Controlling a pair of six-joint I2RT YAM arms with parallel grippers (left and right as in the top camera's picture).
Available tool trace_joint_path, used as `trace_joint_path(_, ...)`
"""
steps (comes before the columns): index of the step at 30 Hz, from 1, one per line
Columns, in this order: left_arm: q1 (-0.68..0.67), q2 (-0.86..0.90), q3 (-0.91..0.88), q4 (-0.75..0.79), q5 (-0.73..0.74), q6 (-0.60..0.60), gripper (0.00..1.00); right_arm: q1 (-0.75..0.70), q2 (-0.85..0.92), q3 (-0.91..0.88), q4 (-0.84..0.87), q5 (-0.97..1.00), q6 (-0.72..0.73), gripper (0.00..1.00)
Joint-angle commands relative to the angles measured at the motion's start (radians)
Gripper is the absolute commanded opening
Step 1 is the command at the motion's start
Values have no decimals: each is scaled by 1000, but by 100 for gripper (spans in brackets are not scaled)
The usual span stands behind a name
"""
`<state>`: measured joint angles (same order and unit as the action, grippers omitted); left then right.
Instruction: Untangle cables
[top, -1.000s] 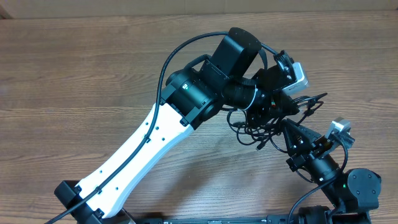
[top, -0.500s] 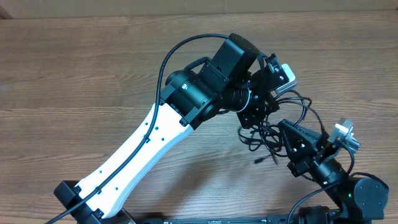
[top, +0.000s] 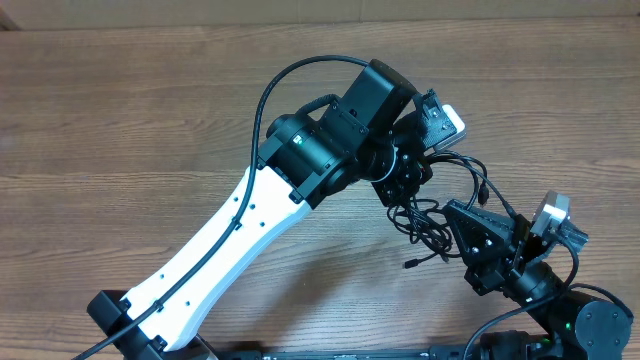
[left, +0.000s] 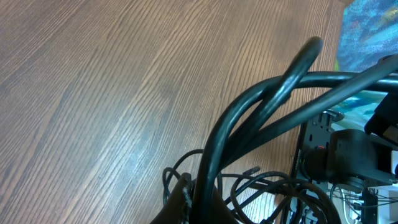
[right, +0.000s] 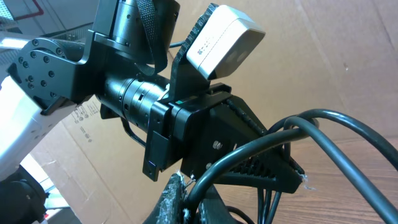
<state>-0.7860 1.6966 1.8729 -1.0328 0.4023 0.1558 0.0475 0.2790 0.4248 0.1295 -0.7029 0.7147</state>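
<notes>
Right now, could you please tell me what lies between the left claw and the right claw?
The bunched black cables fill the short gap between the left claw and the right claw; the overhead view shows this.

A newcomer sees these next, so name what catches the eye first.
The white-and-black left arm sweeps from the lower left corner to the middle of the table. Right of centre, the tangled black cables stretch between the left pincer and right pincer, both shut on them.
</notes>
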Motion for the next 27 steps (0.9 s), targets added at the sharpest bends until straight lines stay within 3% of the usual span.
trace_joint_path(1, -6, -10, 15, -2, -16, -7, 4, 3, -8, 8, 6, -3, 10, 7)
trace_joint_path(3, -6, -10, 15, -2, -16, -7, 4, 3, -8, 8, -6, 9, 10, 17)
trace_joint_path(5, -6, -10, 15, -2, -16, -7, 4, 3, -8, 8, -12, 13, 10, 34)
trace_joint_path(7, -6, -10, 15, -3, -16, -7, 4, 3, -8, 8, -11, 13, 11, 37)
trace_joint_path(12, -6, -10, 14, -2, -16, -7, 4, 3, -8, 8, -12, 13, 11, 28)
trace_joint_path(16, -5, -10, 15, -2, -17, -7, 4, 3, -8, 8, -11, 12, 11, 4)
trace_joint_path(21, -6, -10, 14, -3, -22, 2, 4, 3, -8, 8, 24, 13, 63, 4)
trace_joint_path(27, -6, -10, 14, -15, -64, 5, 4, 3, -8, 8, 158, 64, 275, 4)
